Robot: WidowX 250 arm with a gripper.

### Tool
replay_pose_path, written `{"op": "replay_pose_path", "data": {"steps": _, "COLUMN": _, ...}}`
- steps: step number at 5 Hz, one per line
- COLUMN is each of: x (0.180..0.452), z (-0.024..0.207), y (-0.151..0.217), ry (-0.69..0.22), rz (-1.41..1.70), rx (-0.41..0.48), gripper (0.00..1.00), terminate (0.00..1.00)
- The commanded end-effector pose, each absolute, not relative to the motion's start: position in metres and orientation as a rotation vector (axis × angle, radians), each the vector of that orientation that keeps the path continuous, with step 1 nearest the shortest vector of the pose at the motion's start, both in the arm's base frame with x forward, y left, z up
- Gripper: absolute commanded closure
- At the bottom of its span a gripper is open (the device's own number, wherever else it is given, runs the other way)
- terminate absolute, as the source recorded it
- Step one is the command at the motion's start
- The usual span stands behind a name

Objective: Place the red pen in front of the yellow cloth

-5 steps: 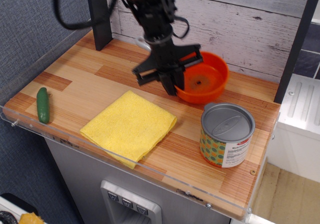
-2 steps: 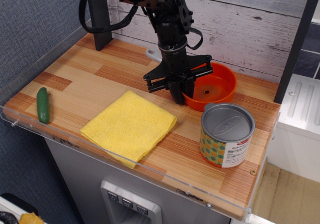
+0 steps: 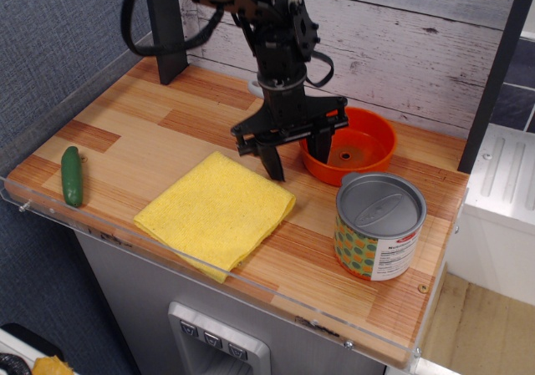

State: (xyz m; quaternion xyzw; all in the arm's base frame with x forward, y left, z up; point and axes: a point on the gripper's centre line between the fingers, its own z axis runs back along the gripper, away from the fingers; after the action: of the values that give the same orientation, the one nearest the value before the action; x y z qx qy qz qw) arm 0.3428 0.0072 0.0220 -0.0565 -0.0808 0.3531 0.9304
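The red pen is an orange-red toy pan [image 3: 361,148]. It sits flat on the wooden table [image 3: 134,124] near the back wall, behind and to the right of the yellow cloth [image 3: 217,212], a gap apart. My gripper [image 3: 297,159] points down with its jaws open across the pan's left rim. One finger [image 3: 274,163] is outside the pan, just behind the cloth's right corner. The other finger [image 3: 321,147] is inside the bowl. I cannot make out the pan's handle behind the arm.
A patterned tin can with a grey lid [image 3: 379,225] stands just in front of the pan, at the right. A small green vegetable [image 3: 72,175] lies at the table's left front edge. A black post [image 3: 167,32] stands at the back left.
The pan was held tilted in the closed gripper; it has come down and to the right and now sits flat. The jaws have opened and the gripper has shifted slightly left.
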Motion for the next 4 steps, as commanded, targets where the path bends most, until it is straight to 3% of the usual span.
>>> {"op": "replay_pose_path", "data": {"steps": 1, "x": 0.329, "z": 0.079, "y": 0.010, "ry": -0.235, "rz": 0.724, "rx": -0.080, "gripper": 0.00, "terminate": 0.00}}
{"op": "replay_pose_path", "data": {"steps": 3, "x": 0.308, "z": 0.108, "y": 0.044, "ry": -0.130, "rz": 0.588, "rx": 0.100, "gripper": 0.00, "terminate": 0.00}}
{"op": "replay_pose_path", "data": {"steps": 4, "x": 0.315, "z": 0.121, "y": 0.067, "ry": -0.070, "rz": 0.498, "rx": 0.169, "gripper": 0.00, "terminate": 0.00}}
